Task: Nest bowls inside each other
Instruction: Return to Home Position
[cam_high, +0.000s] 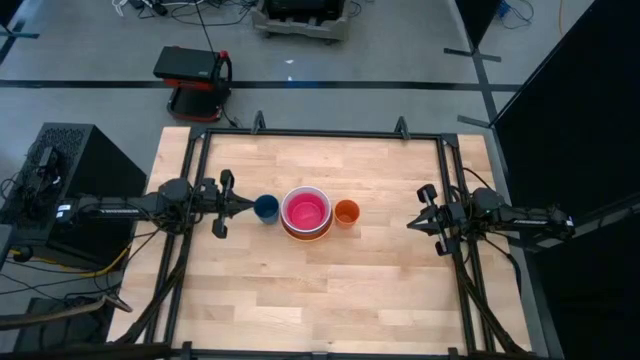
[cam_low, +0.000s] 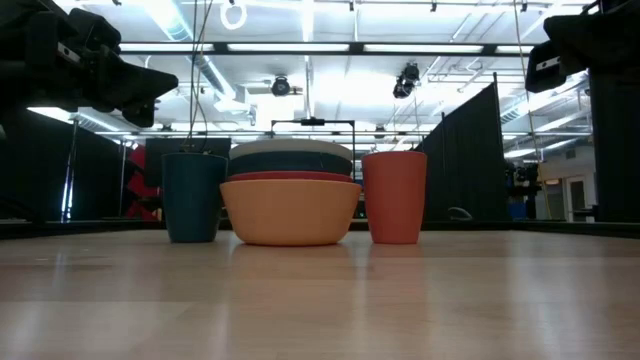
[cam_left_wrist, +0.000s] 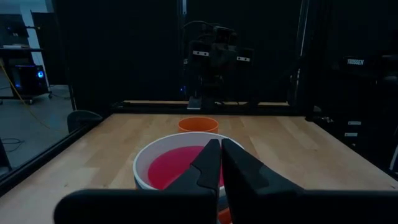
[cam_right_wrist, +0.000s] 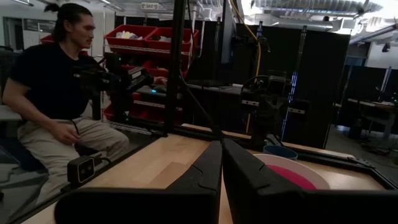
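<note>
The bowls (cam_high: 306, 212) stand nested in one stack at the table's middle. Magenta shows inside, ringed by a white rim. In the low view the stack (cam_low: 290, 205) rests on the orange bowl's base, with red, teal and white rims above it. My left gripper (cam_high: 248, 205) is shut and held level above the table, left of the stack and beside a dark-blue cup. Its fingers (cam_left_wrist: 221, 149) point at the bowls (cam_left_wrist: 168, 165). My right gripper (cam_high: 410, 224) is shut at the right edge, far from the stack (cam_right_wrist: 298, 174).
A dark-blue cup (cam_high: 266, 208) stands left of the stack and a small orange cup (cam_high: 346, 212) stands right of it, both close to the bowls. A black frame (cam_high: 320, 133) runs along the table's far and side edges. A person (cam_right_wrist: 56, 93) sits at the table's near side.
</note>
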